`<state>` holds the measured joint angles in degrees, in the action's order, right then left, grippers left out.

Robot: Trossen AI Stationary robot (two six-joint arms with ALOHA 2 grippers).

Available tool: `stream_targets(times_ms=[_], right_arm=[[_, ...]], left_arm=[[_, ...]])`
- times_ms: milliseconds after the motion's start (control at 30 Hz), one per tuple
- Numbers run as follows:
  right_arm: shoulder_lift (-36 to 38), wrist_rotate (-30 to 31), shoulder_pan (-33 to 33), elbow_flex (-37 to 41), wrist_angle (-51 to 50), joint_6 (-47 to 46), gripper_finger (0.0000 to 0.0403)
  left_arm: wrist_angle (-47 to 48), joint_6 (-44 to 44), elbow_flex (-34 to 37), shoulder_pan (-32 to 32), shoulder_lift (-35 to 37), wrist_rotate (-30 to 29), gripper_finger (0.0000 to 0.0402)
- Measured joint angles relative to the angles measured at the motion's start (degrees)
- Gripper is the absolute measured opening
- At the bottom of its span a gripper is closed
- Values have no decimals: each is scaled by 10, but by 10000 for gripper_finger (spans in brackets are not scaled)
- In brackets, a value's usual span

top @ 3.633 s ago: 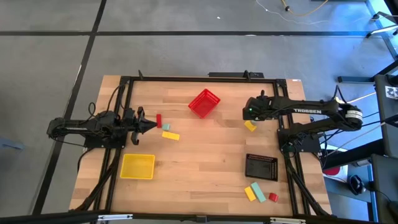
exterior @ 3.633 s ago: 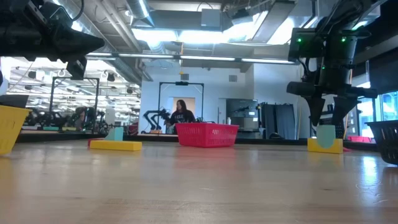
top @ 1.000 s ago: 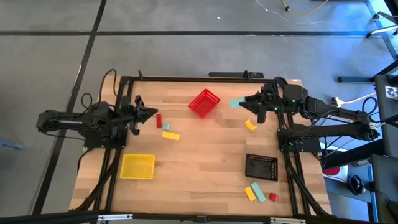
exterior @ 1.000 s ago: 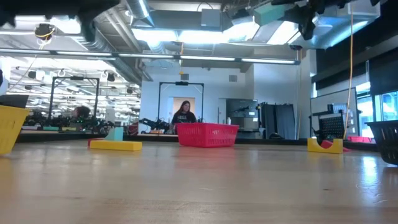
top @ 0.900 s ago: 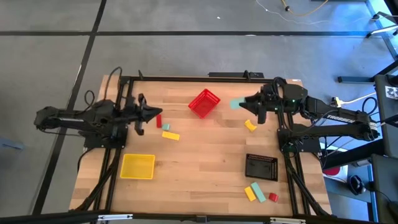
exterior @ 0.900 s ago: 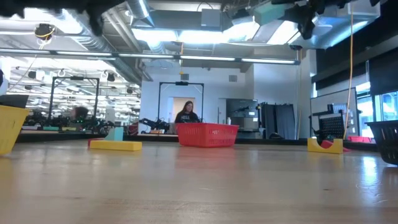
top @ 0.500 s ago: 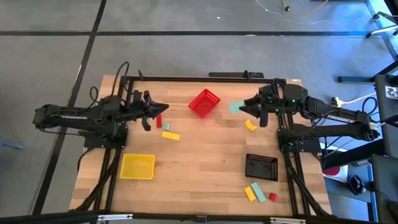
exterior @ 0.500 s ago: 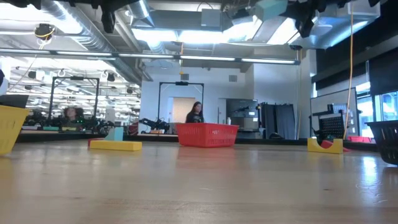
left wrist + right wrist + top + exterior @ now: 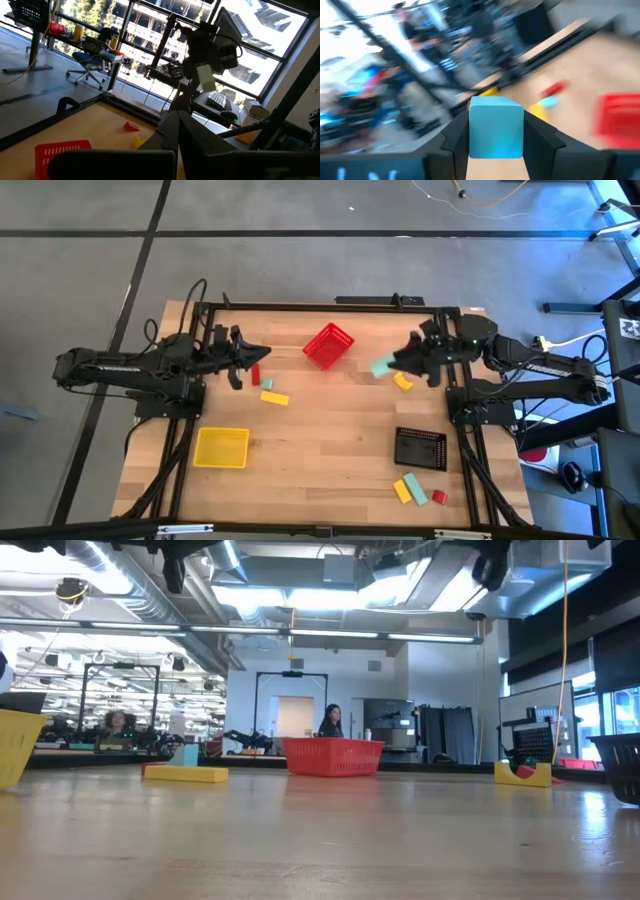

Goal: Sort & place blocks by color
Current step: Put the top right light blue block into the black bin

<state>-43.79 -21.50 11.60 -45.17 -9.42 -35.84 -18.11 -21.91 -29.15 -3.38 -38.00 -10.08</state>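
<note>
My right gripper [image 9: 390, 364] hangs above the table between the red bin [image 9: 328, 346] and a yellow wedge block [image 9: 402, 382], shut on a pale mint block [image 9: 380, 367]. My left gripper [image 9: 262, 353] hovers, shut, over the far left part of the table, just beyond a red block [image 9: 255, 374], a mint block [image 9: 267, 383] and a yellow block [image 9: 275, 398], all lying flat on the wood. Three more blocks, yellow [image 9: 402, 491], mint [image 9: 415, 485] and red [image 9: 439, 497], lie near the right near corner. In the left wrist view, the left gripper's [image 9: 176, 119] fingers meet at a point. My right gripper pinches the mint block [image 9: 496, 127] between its two fingers [image 9: 454, 136], one on each opposite side face. The fingers come from the table's right side, nearly level. The block's free end [image 9: 378, 368] sticks out past the fingertips toward the left, lifted clear of the table.
The yellow bin [image 9: 221, 447] stands near the left near edge, and the black bin [image 9: 420, 448] is on the right side. The red bin sits tilted at the far middle. Bare wood lies in the middle of the table [image 9: 330, 430]. A person walks in the room behind [image 9: 331, 722].
My left gripper moved toward the table's right, over the red block, then kept still. My right gripper shut on the mint block and lifted it high above the table; the block left the top of the low view.
</note>
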Motion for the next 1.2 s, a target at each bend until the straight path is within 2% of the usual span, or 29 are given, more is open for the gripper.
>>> stream_targets(times_ms=[67, 133, 267, 467, 567, 667, 867, 1000, 1200], right_arm=[[-3, -40, -22, -15, -25, -42, 136], [-8, -60, -55, -37, -99, -76, 136], [-30, -62, -142, -71, -259, -144, 136], [-85, -51, -290, -73, -400, -266, 136], [-125, -3, -349, -73, -464, -307, 136], [-168, 66, -391, -73, -487, -346, 136], [-251, 184, -430, -73, -467, -398, 136], [-300, 259, -450, -73, -474, -477, 136], [-361, 279, -468, -73, -473, -523, 136]], left_arm=[[0, 0, 0, 0, 0, -2, 0], [0, 0, 0, 0, 0, -2, 0], [0, 0, 0, 0, 0, -4, 0], [0, 0, 0, 0, 0, -25, 0], [1, 2, 0, 0, 0, -30, 0], [0, 16, 0, 0, 0, -30, 0], [0, 22, 0, 0, 0, -30, 0], [0, 22, 0, 0, 0, -30, 0], [0, 28, 0, 0, 0, -30, 0]])
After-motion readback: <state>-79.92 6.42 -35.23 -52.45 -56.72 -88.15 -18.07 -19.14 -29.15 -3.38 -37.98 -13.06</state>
